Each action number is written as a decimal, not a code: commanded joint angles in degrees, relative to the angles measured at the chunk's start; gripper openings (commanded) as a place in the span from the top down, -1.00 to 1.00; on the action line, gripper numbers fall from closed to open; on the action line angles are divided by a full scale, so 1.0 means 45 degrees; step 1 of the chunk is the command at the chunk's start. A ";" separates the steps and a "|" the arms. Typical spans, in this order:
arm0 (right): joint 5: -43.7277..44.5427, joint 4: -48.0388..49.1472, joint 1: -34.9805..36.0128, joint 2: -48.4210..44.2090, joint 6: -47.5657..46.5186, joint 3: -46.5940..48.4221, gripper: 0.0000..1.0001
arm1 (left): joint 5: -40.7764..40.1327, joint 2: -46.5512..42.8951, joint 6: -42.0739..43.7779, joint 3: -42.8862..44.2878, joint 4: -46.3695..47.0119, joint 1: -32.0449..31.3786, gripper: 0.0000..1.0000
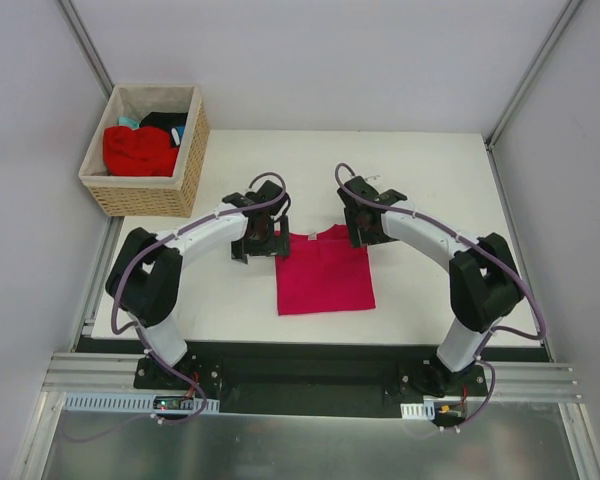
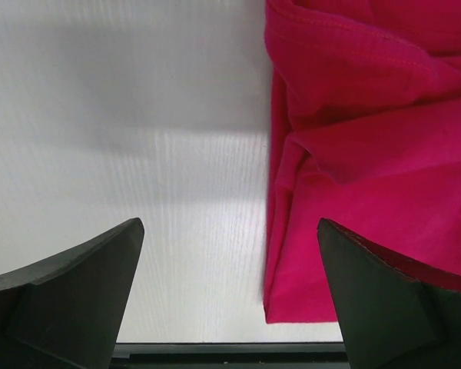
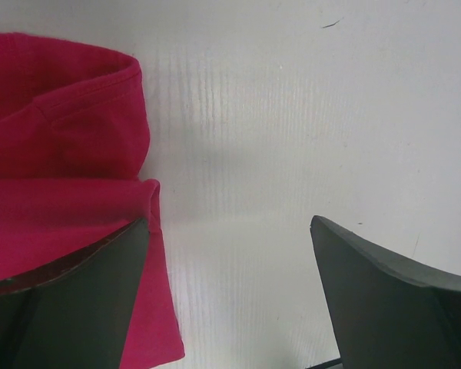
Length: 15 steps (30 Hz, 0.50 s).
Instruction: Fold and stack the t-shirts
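Observation:
A crimson-pink t-shirt [image 1: 324,275] lies folded into a rough square in the middle of the white table, collar end at the far side. My left gripper [image 1: 257,243] hovers open at its far-left corner; in the left wrist view the cloth edge [image 2: 353,169] runs up between the jaws, nearer the right finger [image 2: 384,300]. My right gripper [image 1: 365,228] hovers open at the far-right corner; its left finger [image 3: 69,300] is over the cloth [image 3: 61,154], its right finger [image 3: 392,300] over bare table. Neither holds anything.
A woven wicker basket [image 1: 148,195] stands at the back left and holds a red t-shirt [image 1: 138,150], a black one [image 1: 165,121] and a bit of teal cloth [image 1: 128,122]. White table [image 1: 430,180] surrounds the folded shirt.

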 commanded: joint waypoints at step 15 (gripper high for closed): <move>0.0014 -0.0444 -0.0152 0.0359 -0.0172 0.1388 -0.80 | -0.0825 0.0954 0.0019 0.1115 0.0510 0.0616 -0.96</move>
